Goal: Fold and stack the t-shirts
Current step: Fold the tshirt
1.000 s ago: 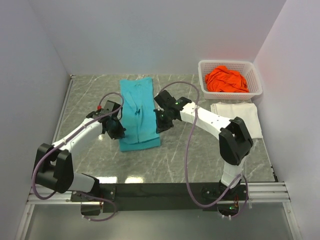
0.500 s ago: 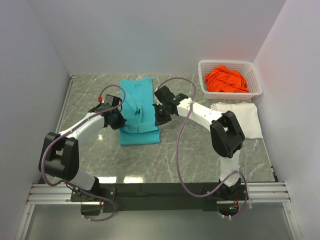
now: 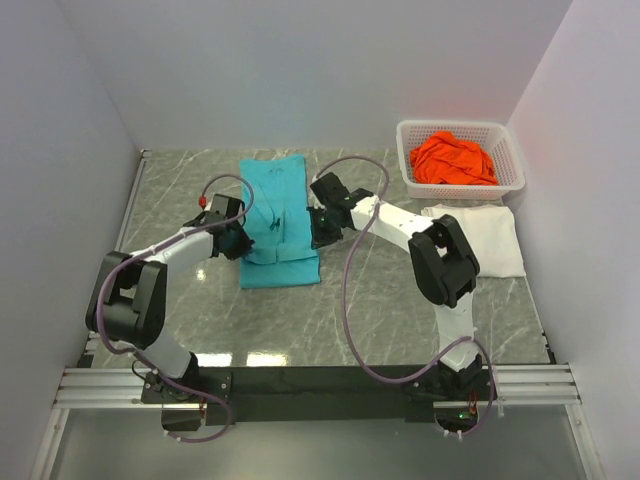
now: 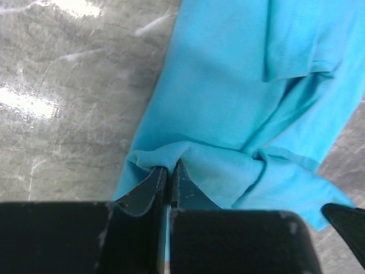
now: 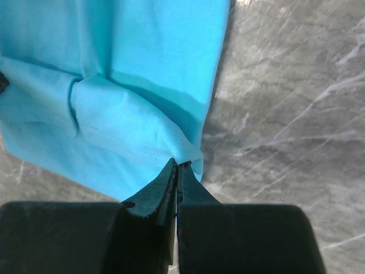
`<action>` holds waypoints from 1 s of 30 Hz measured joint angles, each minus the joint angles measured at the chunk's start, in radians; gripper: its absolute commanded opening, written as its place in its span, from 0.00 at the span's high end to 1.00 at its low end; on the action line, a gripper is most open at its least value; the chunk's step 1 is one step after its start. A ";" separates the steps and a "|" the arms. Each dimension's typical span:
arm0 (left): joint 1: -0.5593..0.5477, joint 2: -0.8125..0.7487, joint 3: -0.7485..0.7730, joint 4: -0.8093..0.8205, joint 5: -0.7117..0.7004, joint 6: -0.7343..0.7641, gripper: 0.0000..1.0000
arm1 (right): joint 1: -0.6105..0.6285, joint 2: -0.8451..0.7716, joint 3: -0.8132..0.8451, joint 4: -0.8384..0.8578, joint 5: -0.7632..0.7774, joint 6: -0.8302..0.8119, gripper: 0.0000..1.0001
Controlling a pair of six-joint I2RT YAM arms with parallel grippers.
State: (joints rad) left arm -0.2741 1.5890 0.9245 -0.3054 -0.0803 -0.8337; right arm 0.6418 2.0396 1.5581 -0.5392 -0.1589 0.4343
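The teal t-shirt [image 3: 277,215] lies as a long narrow strip on the marble table. Its near hem is lifted and folded back toward the far end. My left gripper [image 3: 240,243] is shut on the hem's left corner; the left wrist view shows the pinch [image 4: 170,166] and the teal t-shirt [image 4: 239,91]. My right gripper [image 3: 315,235] is shut on the hem's right corner; the right wrist view shows the pinch [image 5: 177,165] and the teal t-shirt [image 5: 142,74]. The white t-shirt [image 3: 480,238] lies folded at the right. The orange t-shirt [image 3: 455,160] is crumpled in the basket.
A white plastic lattice basket [image 3: 512,160] stands at the back right corner. White walls close in the table at the left, back and right. Purple cables loop over both arms.
Both grippers have moved away from the arm bases, carrying the teal shirt's near hem over and down toward the cloth. The strip now looks shorter.
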 measured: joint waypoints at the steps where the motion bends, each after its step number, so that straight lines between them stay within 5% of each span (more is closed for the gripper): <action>1: 0.000 0.003 -0.008 0.009 -0.001 0.000 0.99 | -0.002 0.006 0.000 0.006 0.001 -0.004 1.00; 7: 0.002 0.025 -0.022 0.043 -0.007 0.000 0.99 | -0.003 0.024 0.000 0.023 0.008 -0.017 0.98; 9: 0.002 0.026 -0.025 0.057 -0.008 0.000 0.97 | -0.003 0.024 0.000 0.029 0.013 -0.021 0.88; 15: 0.002 0.012 -0.035 0.060 -0.025 0.000 0.60 | -0.003 0.023 -0.001 0.044 0.029 -0.040 0.61; 16: 0.002 -0.002 -0.038 0.056 -0.029 0.001 0.47 | -0.003 0.021 -0.001 0.048 0.032 -0.043 0.60; 20: 0.002 -0.106 -0.038 0.035 -0.042 0.003 0.22 | 0.003 -0.023 -0.028 0.075 0.063 -0.076 0.57; 24: -0.008 -0.241 -0.038 0.013 -0.047 -0.005 0.29 | 0.026 -0.108 -0.054 0.097 0.094 -0.132 0.61; 30: -0.092 -0.372 -0.127 0.010 -0.021 -0.069 0.69 | 0.126 -0.155 -0.060 0.135 0.098 -0.188 0.86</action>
State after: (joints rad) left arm -0.3664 1.2175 0.7979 -0.2955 -0.1013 -0.9031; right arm 0.7673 1.8843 1.4982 -0.4042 -0.0612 0.2462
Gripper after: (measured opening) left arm 0.382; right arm 0.183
